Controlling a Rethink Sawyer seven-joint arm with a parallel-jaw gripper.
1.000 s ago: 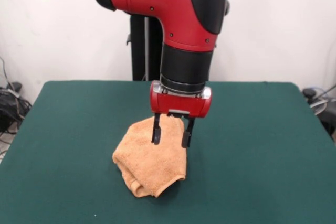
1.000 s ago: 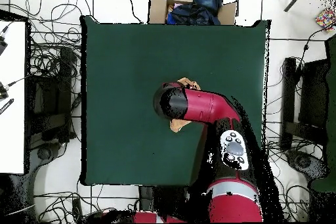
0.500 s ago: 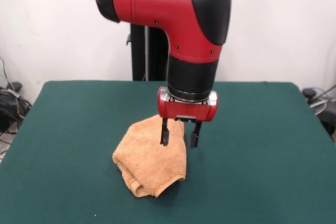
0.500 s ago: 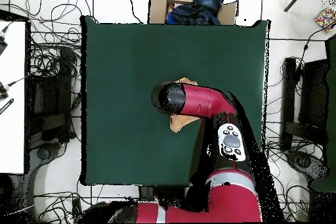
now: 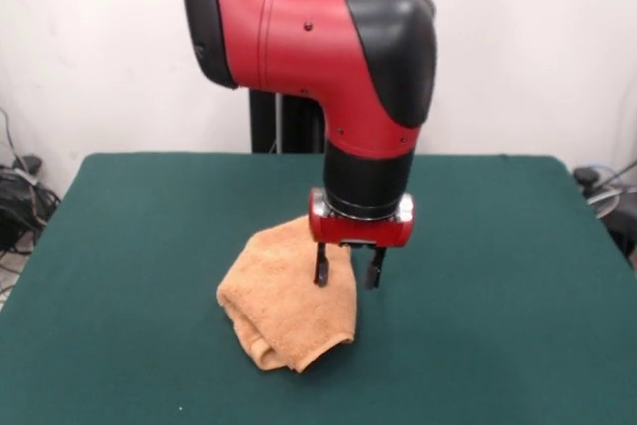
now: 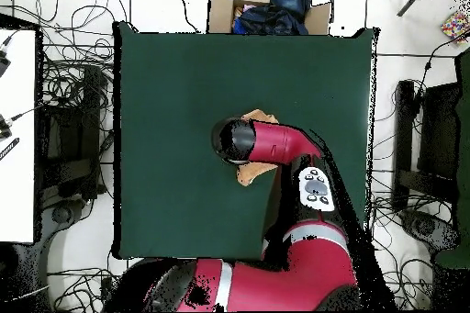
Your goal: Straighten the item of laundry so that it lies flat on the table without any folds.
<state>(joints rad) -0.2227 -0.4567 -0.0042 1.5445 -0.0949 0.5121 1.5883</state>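
The orange-tan towel [image 5: 287, 304] lies bunched and folded over on itself near the middle of the dark green table [image 5: 129, 236]. No stripe bands or tag show. My gripper [image 5: 347, 277] hangs over the towel's right edge, its fingers apart and low, close to the cloth. Nothing is between them. In the overhead view my arm covers most of the towel [image 6: 261, 117]; only small parts show beside the arm, and the gripper is hidden there.
A cardboard box with dark clothes [image 6: 268, 8] stands off the table's far edge in the overhead view. Cables lie on the floor around the table. The black pedestal [image 5: 279, 106] stands behind the table.
My gripper has moved right, from over the towel's middle to its right edge, and a little lower. The arm's upper links have swung round. The towel has hardly shifted.
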